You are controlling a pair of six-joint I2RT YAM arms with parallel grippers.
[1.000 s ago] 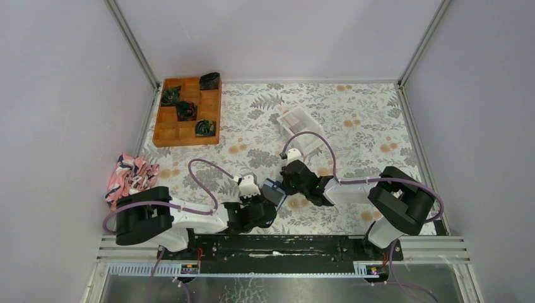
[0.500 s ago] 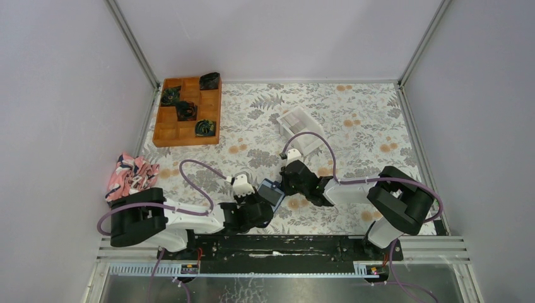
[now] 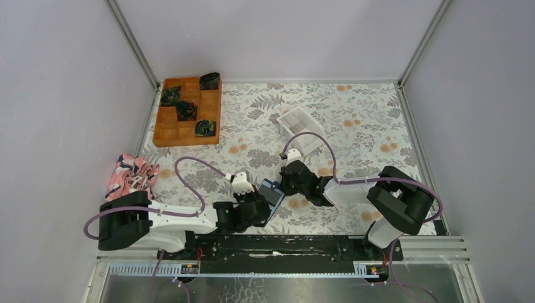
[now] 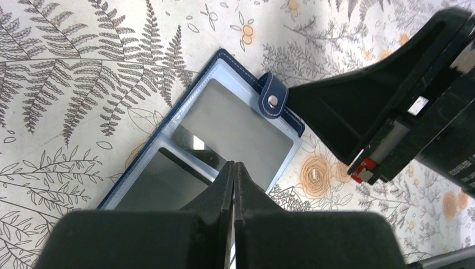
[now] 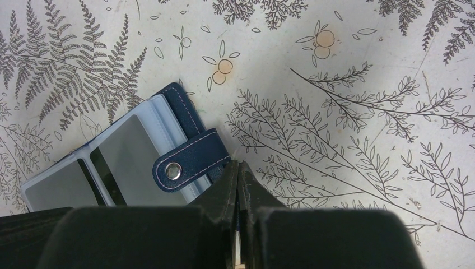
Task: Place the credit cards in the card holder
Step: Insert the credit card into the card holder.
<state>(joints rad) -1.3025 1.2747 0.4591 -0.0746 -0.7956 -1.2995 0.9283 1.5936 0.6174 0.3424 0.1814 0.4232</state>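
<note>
Near edge: both arms were folded low over the table, the left arm reaching right and the right arm reaching left, their tips meeting just beyond the bases.

Between the tips lay the card holder, open flat on the floral cloth and set on a diagonal. Its lighter blue inside faced up, with a navy rim on some edges. Grey faces showed behind its clear pockets; I could not tell whether they were cards. The snap tab was folded over the edge on the right arm's side.

The left gripper had its fingers pressed together with nothing seen between them. Its tip sat over the holder's middle divide; touching or hovering, I could not tell. The right gripper was likewise pressed together, its tip just beside the holder's edge by the snap tab, over the cloth.

Room: the holder was hemmed in on two sides by the grippers, but its far corner and near right side faced open cloth.

Mid-table, a pink cloth was bunched at the left edge, by the left arm. A white box sat tilted beyond the right gripper, apart from the holder.

Far left corner: an orange tray held dark items in four compartments. The broadest run of cloth lay to the right, between the white box and the right wall. Pale walls closed three sides — metal posts stood at the far corners.
</note>
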